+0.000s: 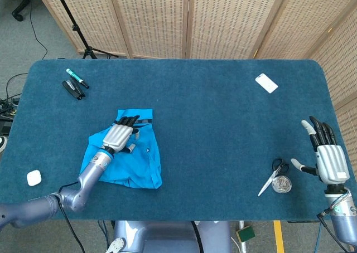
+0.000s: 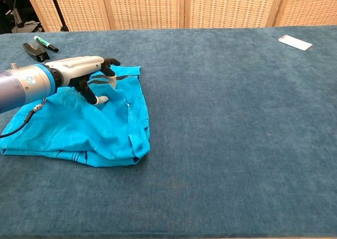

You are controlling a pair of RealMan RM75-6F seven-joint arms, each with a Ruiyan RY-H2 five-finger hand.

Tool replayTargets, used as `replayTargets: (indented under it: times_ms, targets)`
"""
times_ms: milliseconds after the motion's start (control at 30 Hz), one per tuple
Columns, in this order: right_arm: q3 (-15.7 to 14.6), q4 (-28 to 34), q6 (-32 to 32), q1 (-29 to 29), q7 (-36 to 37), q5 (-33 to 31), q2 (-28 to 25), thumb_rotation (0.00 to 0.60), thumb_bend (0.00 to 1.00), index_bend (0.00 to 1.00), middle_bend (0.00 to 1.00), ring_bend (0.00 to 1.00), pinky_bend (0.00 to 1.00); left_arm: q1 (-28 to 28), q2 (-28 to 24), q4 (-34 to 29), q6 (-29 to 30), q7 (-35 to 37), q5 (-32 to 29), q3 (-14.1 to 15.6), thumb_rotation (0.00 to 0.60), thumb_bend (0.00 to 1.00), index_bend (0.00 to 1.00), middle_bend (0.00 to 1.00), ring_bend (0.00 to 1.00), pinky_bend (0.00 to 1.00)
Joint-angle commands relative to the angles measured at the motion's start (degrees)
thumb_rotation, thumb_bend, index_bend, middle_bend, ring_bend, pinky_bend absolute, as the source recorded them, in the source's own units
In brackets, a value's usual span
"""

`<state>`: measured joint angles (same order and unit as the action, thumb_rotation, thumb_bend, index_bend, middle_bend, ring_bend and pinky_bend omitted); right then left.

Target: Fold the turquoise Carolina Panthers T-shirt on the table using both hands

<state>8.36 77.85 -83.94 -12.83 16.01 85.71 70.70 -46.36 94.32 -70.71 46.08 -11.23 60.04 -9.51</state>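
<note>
The turquoise T-shirt point(image 1: 136, 166) point(image 2: 100, 136) lies crumpled in a rough folded heap on the left part of the blue table point(image 1: 223, 130). My left hand point(image 1: 120, 135) point(image 2: 84, 70) is over the shirt's far half, palm down with its fingers apart and stretched forward. Its thumb tip touches the cloth, and it grips nothing that I can see. My right hand point(image 1: 328, 158) hovers by the table's right front corner with its fingers spread and empty, far from the shirt. It appears only in the head view.
A green pen point(image 1: 77, 78) point(image 2: 46, 43) and a black clip point(image 1: 72, 89) point(image 2: 33, 50) lie at the back left. A white phone point(image 1: 266, 83) point(image 2: 295, 42) sits back right. Scissors point(image 1: 272, 176) and a small roll point(image 1: 283, 184) lie beside my right hand. A white case point(image 1: 34, 178) is front left.
</note>
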Motion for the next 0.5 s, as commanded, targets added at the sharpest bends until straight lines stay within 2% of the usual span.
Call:
replayTargets:
  times_ms: [33, 200, 500]
  targets:
    - [-0.04, 0.01, 0.06, -0.02, 0.02, 0.03, -0.01, 0.6, 0.0, 0.0, 0.0, 0.0, 0.0, 0.04, 0.09, 0.06, 0.21, 0.17, 0.28, -0.07, 0.6, 0.44, 0.59, 0.0, 0.0, 0.0]
    - [0.01, 0.06, 0.02, -0.01, 0.03, 0.0, -0.06, 0.6, 0.0, 0.0, 0.0, 0.0, 0.0, 0.22, 0.25, 0.47, 0.61, 0.29, 0.93, 0.08, 0.6, 0.51, 0.63, 0.0, 0.0, 0.0]
    - [0.07, 0.25, -0.31, 0.1, 0.26, 0.1, -0.24, 0.6, 0.0, 0.0, 0.0, 0.0, 0.0, 0.57, 0.17, 0.29, 1.98, 0.18, 2.56, 0.27, 0.6, 0.52, 0.69, 0.0, 0.0, 0.0]
